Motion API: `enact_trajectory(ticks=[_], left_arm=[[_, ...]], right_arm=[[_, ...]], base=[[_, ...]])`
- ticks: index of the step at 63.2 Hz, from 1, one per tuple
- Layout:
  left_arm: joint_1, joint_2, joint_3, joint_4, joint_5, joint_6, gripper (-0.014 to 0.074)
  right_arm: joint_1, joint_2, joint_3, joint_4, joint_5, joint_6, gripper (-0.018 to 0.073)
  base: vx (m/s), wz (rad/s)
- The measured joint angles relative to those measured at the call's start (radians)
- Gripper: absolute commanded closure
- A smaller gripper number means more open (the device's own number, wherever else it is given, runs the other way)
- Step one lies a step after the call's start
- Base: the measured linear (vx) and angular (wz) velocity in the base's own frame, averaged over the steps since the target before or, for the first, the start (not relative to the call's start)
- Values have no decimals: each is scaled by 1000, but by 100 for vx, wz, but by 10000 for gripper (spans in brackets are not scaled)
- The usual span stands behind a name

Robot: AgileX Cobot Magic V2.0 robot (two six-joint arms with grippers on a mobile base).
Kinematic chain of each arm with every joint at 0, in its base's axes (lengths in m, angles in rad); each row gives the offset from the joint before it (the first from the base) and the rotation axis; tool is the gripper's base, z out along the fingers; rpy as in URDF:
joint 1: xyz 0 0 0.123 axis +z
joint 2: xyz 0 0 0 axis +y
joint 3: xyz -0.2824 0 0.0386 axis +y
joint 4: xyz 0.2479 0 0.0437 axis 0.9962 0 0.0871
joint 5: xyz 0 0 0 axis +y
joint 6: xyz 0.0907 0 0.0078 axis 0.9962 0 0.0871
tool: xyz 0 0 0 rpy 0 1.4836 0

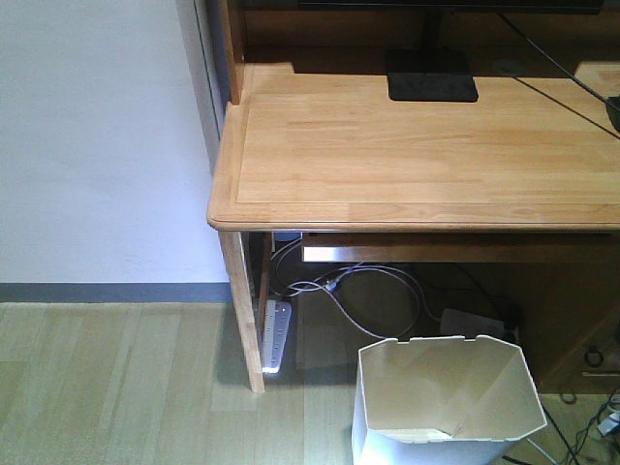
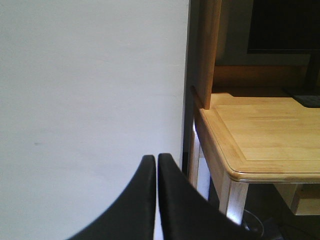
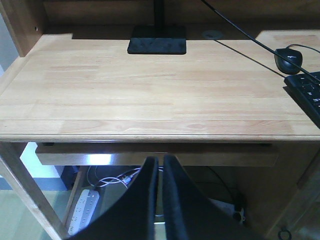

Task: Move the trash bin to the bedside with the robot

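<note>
Trash bin (image 1: 441, 392) stood upright on the floor (image 1: 116, 387) at the near right of the front view. It was just in front of the bench (image 1: 407, 145), with its open octagonal rim below the bench's front edge and to the right of the left leg. A pale scrap or flap showed at the bottom inside, too unclear to name. Nothing touched the bin.

Left pincer (image 2: 156, 158): fingers together with nothing between them, pointed at the white wall (image 2: 75, 100) left of the bench corner.

Right pincer (image 3: 160, 160): fingers close together with only a thin slit showing and nothing held, aimed at the bench's front edge and the dark space under it.

By the look of both wrist views, you had the arms at about bench height, above the bin's rim.

Bedside: not in any of the three views, with no bed frame and no checked bedding. You had only the bench, a monitor stand (image 1: 431, 85), a mouse (image 3: 288, 59), a keyboard (image 3: 306, 92) at the right, and a power strip (image 1: 276, 334) with loose cables underneath.

Progress, judged: none of the move was done, and the bin sat ungrasped at the bench. What was left for you:
- open a pincer and lower it to the rim
- take hold of the thin wall
- find the bed and drive the base to it
- set the bin down beside it

Risk: cables on the floor by the bin's right side could snag.
</note>
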Motion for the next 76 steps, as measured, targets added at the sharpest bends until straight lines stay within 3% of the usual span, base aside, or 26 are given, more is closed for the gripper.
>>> enact_trajectory(ticks=[13, 30, 37, 62, 76], left_arm=[[0, 0, 0, 0, 0, 0, 602], [0, 0, 0, 0, 0, 0, 602], [0, 0, 0, 0, 0, 0, 602], [0, 0, 0, 0, 0, 0, 602], [0, 0, 0, 0, 0, 0, 602]], right_arm=[[0, 0, 0, -1, 17, -1, 363], [0, 0, 0, -3, 28, -1, 41], [0, 0, 0, -3, 28, -1, -39], [0, 2, -1, 5, 33, 4, -1], [0, 148, -86, 7, 150, 6, 7]], base=[[0, 0], [0, 0], [0, 0], [0, 0], [0, 0]])
